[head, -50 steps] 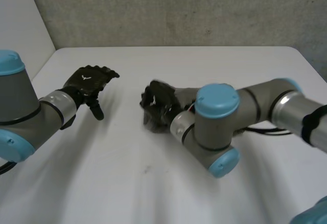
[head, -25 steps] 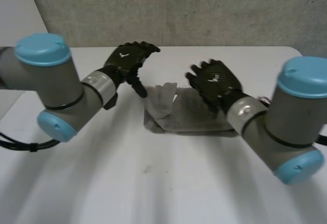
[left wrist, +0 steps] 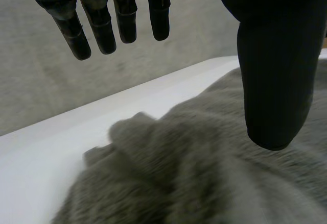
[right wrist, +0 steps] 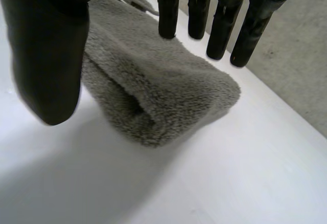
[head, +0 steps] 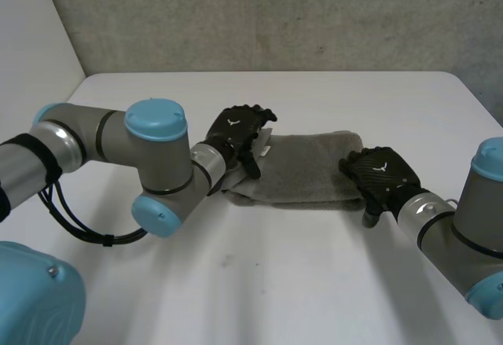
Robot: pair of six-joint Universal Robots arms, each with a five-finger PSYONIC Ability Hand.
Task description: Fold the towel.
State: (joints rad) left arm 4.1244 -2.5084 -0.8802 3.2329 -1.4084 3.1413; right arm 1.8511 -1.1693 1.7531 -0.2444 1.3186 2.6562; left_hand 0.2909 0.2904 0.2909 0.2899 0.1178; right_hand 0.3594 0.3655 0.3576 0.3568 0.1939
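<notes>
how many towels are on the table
1: the grey towel lies folded on the table, left hand at one end, right hand at the other.

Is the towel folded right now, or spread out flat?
Folded. The towel lies as a narrow band on the table, and the right wrist view shows doubled layers meeting in a rounded fold at its end.

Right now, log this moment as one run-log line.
towel: grey, folded, on table | left hand: open, over one end | right hand: open, at other end | held: nothing
</notes>
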